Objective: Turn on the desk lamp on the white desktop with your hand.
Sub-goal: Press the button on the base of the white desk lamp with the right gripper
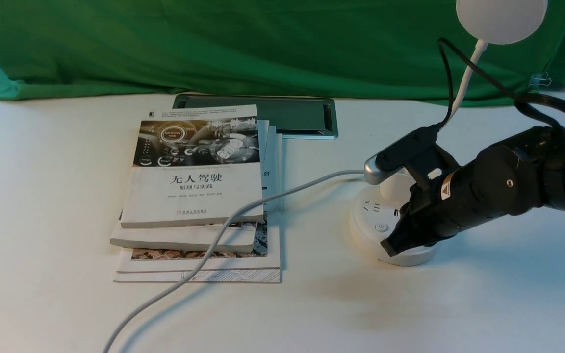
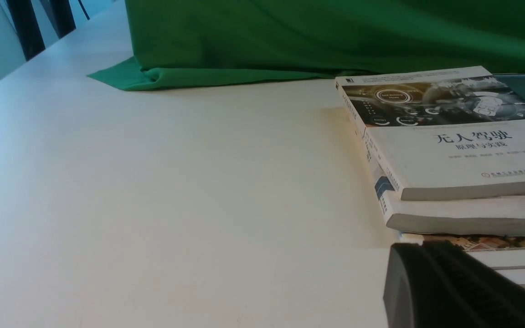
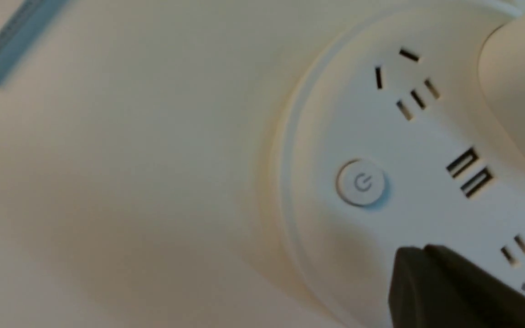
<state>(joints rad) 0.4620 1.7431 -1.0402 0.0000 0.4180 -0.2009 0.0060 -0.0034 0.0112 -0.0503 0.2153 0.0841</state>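
White desktop (image 1: 42, 206), green cloth (image 1: 214, 44) behind. Top book (image 1: 194, 166) of the stack reads "无人驾驶 / 原理与实践"; the publisher line is too small to read. Desk lamp (image 1: 367, 215) stands right of the books, and the button (image 3: 361, 182) on its base carries a power symbol. Your right gripper (image 1: 390, 246) angles down from the right with its jaws pinched together, tip at the base's near edge beside that button. It's possibly touching. Left gripper (image 2: 449, 287): you only get a dark edge, but it's closed and empty.
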